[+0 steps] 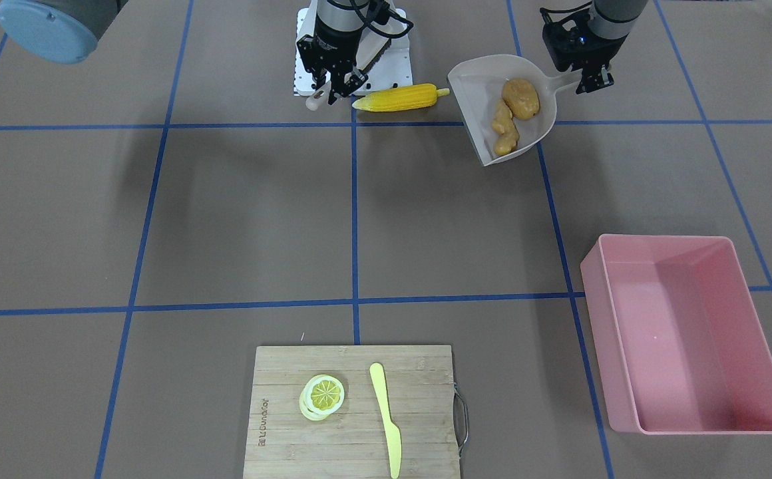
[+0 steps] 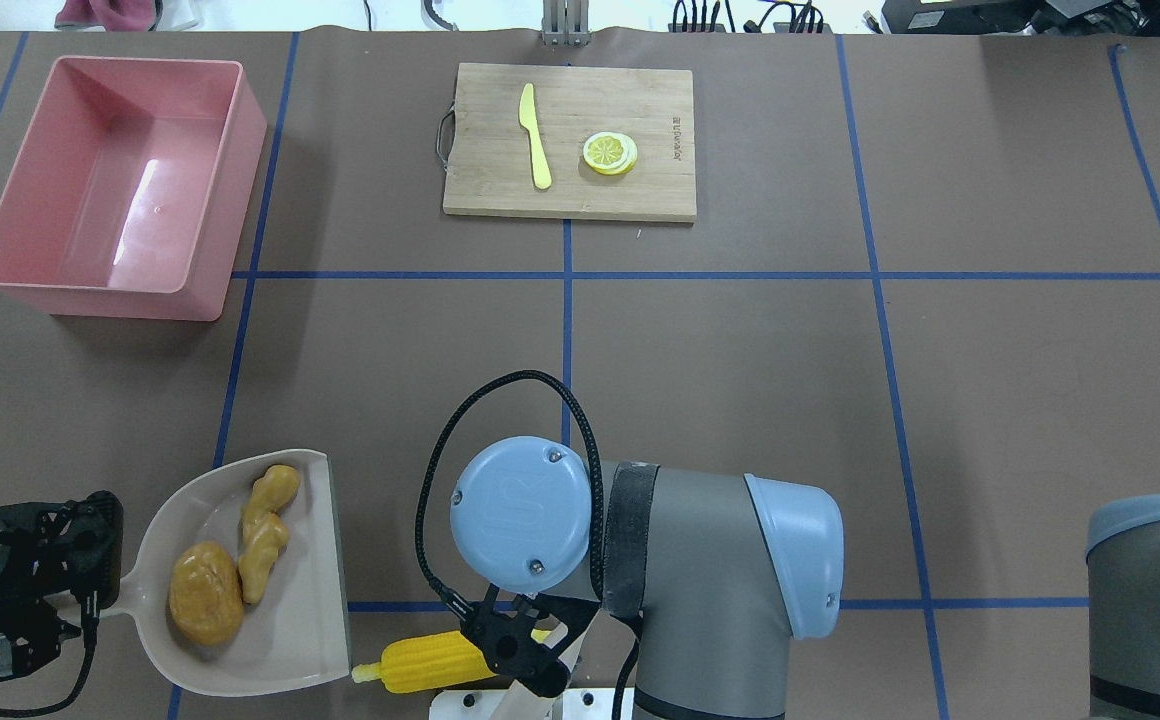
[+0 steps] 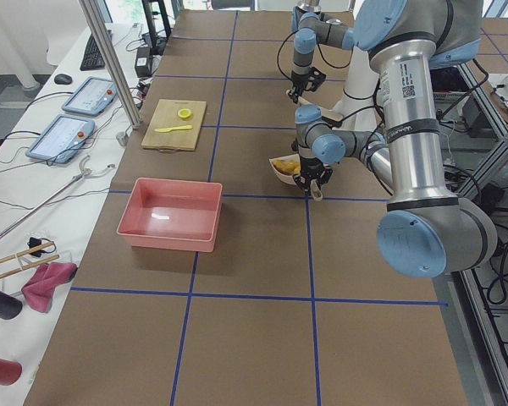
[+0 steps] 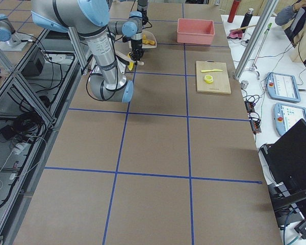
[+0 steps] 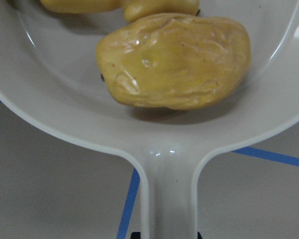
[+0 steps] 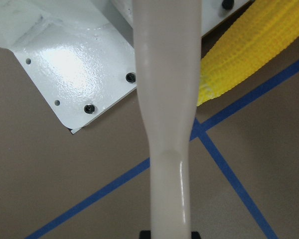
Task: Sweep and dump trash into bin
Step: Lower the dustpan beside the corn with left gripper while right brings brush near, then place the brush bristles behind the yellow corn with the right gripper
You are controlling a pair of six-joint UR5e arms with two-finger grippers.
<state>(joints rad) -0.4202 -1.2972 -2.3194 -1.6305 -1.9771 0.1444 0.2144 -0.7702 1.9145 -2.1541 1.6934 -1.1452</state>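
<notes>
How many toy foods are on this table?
4. A potato and a ginger root lie in the dustpan, a corn cob lies on the table by its open edge, and a lemon slice sits on the cutting board. None seems hidden.

We look down on the desk (image 2: 740, 350) from behind the robot (image 2: 720, 560) and, facing back, from across it; both views share the bin (image 2: 240, 190) and cutting board (image 2: 500, 180). Two distant end cameras look along it; our wrist cameras sit close over the dustpan (image 5: 169, 164) and a pale handle (image 6: 167, 124).

Robotics lab; tape-gridded table (image 3: 237, 338), control tablets (image 3: 62, 137)
</notes>
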